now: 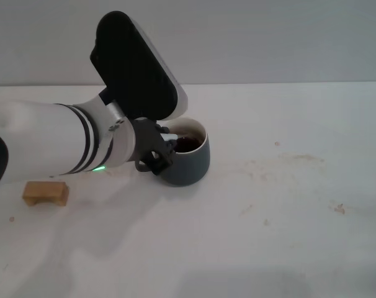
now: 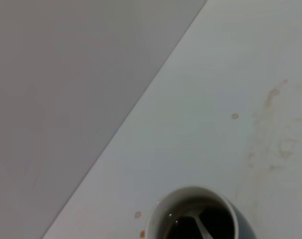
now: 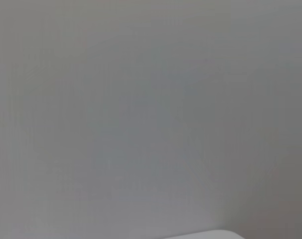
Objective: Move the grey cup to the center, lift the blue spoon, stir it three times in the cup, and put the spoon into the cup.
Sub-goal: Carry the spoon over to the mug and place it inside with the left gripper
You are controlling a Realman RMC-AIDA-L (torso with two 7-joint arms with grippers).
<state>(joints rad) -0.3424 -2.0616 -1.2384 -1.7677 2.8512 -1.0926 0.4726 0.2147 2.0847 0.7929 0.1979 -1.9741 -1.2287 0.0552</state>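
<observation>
The grey cup [image 1: 189, 162] stands on the white table near its middle, with dark liquid inside. My left gripper [image 1: 164, 145] is at the cup's left rim, its dark fingers [image 1: 156, 156] closed around the pale handle of the blue spoon [image 1: 171, 135]. The spoon slants into the cup. In the left wrist view the cup [image 2: 192, 198] shows from above, with the spoon's metal bowl and neck [image 2: 197, 222] in the liquid. My right gripper is out of view; the right wrist view shows only the grey wall.
A tan wooden block [image 1: 45, 193] lies on the table [image 1: 287, 223] at the left, under my left arm. Faint brown stains [image 1: 299, 158] mark the table to the right of the cup. The grey wall runs along the table's far edge.
</observation>
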